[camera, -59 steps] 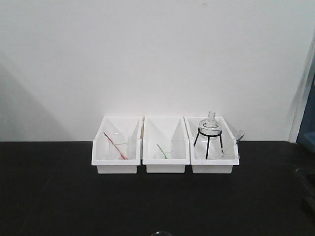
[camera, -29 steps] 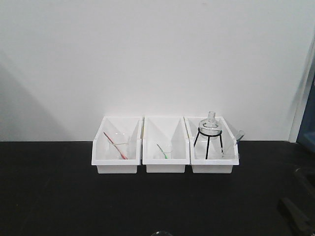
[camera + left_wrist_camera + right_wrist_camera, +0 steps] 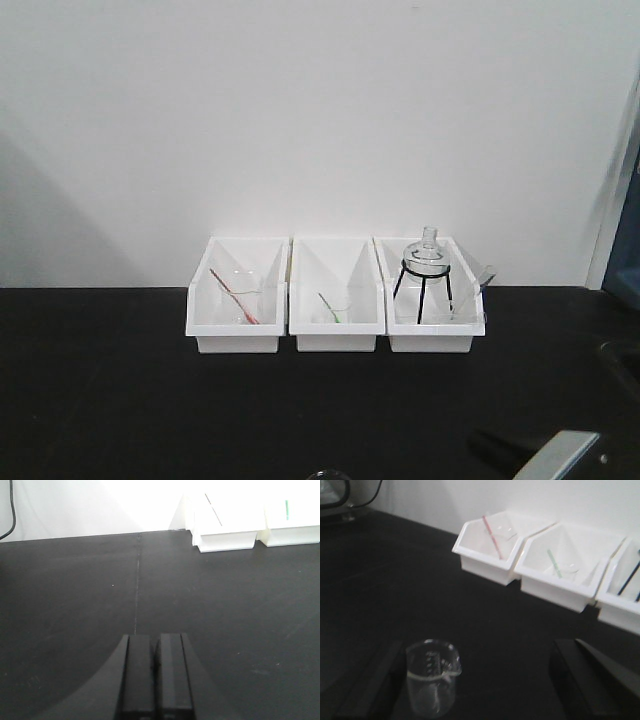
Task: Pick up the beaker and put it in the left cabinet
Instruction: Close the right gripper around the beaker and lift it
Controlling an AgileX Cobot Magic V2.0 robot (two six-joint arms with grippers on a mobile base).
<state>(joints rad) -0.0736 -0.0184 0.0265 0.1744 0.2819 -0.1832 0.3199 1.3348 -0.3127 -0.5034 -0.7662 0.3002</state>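
Black tabletop (image 3: pixel 100 380), white wall (image 3: pixel 300 120). The beaker (image 3: pixel 432 680) stands upright, spout rightward, untouched ahead of the right gripper's (image 3: pixel 480 650) wide-spread fingers. The left gripper (image 3: pixel 154 641) is pinched together, empty.

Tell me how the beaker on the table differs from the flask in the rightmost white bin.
Shape: the beaker is a straight-sided cylinder with a wide mouth and pouring lip; the flask is round-bellied with a narrow neck.
Support: the beaker stands directly on the black table; the flask sits raised on a black wire tripod inside a white bin.
Both are clear glass and upright.
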